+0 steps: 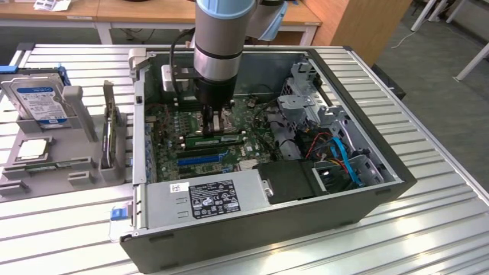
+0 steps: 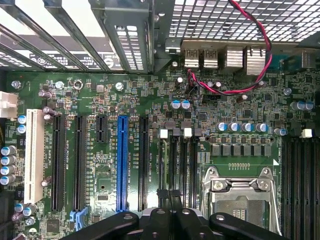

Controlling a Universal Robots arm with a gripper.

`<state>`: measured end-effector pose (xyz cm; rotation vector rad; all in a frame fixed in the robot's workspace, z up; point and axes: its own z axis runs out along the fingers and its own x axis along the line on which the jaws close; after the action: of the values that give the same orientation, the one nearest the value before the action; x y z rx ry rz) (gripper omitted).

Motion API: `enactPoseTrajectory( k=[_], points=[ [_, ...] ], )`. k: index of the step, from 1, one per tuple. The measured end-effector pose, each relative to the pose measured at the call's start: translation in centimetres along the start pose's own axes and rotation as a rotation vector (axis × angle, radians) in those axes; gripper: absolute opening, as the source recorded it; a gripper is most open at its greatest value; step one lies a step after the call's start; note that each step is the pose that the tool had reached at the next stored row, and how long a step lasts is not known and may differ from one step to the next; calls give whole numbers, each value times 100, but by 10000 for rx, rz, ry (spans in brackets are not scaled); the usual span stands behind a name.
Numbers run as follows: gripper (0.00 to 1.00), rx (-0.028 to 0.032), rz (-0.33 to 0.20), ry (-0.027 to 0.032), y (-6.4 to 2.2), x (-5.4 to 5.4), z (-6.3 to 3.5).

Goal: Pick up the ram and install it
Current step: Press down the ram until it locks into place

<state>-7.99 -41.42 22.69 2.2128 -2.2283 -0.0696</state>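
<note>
Exterior view: tool (image 1: 216, 119) clenched, pressing down inside open grey computer case (image 1: 359, 195). Long green ram stick (image 1: 214, 139) lying just beneath tool, in motherboard slot. Pressing evenly along stick likely seating it best. Slatted metal surface (image 1: 428, 240) carrying case; wooden desks standing behind.

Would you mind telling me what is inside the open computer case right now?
Inside the computer case lie the green motherboard, its blue slot, an empty processor socket and a power supply. The arm covers part of the board.
</note>
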Motion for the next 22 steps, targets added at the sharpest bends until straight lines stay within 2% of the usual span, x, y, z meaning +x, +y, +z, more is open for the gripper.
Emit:
enactPoseTrajectory(
  k=[22],
  points=[
    [10, 0, 0, 0, -1, 1, 30]
  ],
)
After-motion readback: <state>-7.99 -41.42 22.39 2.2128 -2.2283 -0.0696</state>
